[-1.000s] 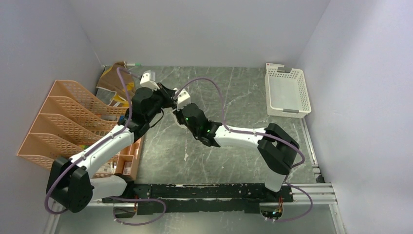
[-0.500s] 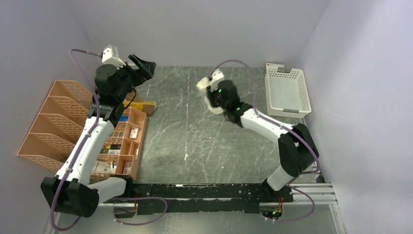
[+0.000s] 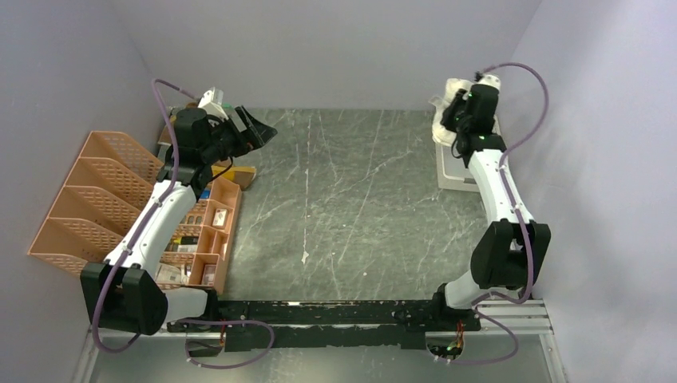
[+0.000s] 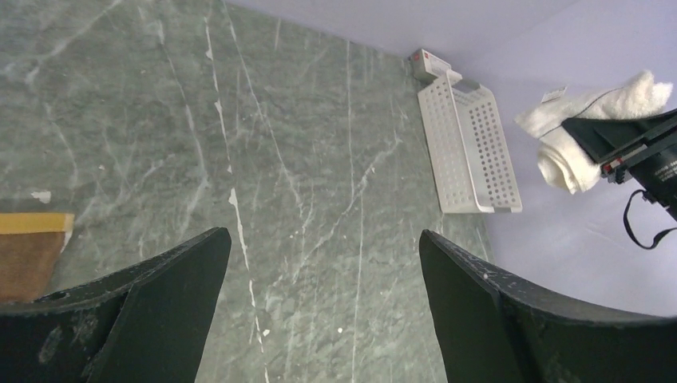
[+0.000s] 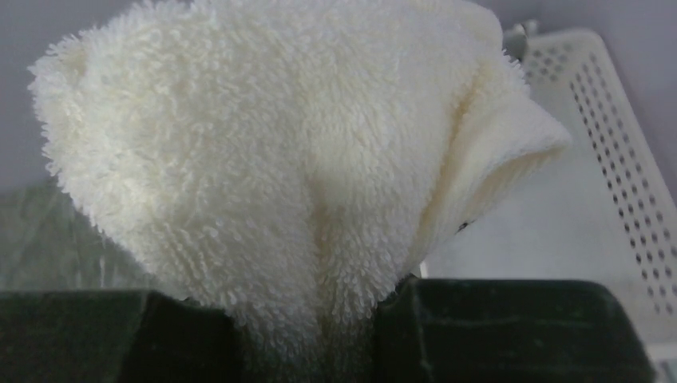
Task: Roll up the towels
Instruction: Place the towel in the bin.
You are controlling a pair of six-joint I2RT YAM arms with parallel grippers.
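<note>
The right arm is stretching far out towards the back corner, with the right gripper (image 3: 457, 104) clamping the cream-white towel (image 3: 445, 88). The towel is bunching up beyond its fingertips, over the white basket (image 3: 457, 172). The right wrist view is showing terry pile squeezed between both fingers, which the overhead view is not resolving. The left arm is standing lifted, and the left gripper (image 4: 319, 263) is gaping wide, holding nothing. Its wrist camera is showing a brown item (image 4: 24, 259) lying flat on the table (image 4: 303, 159) beneath one finger.
</note>
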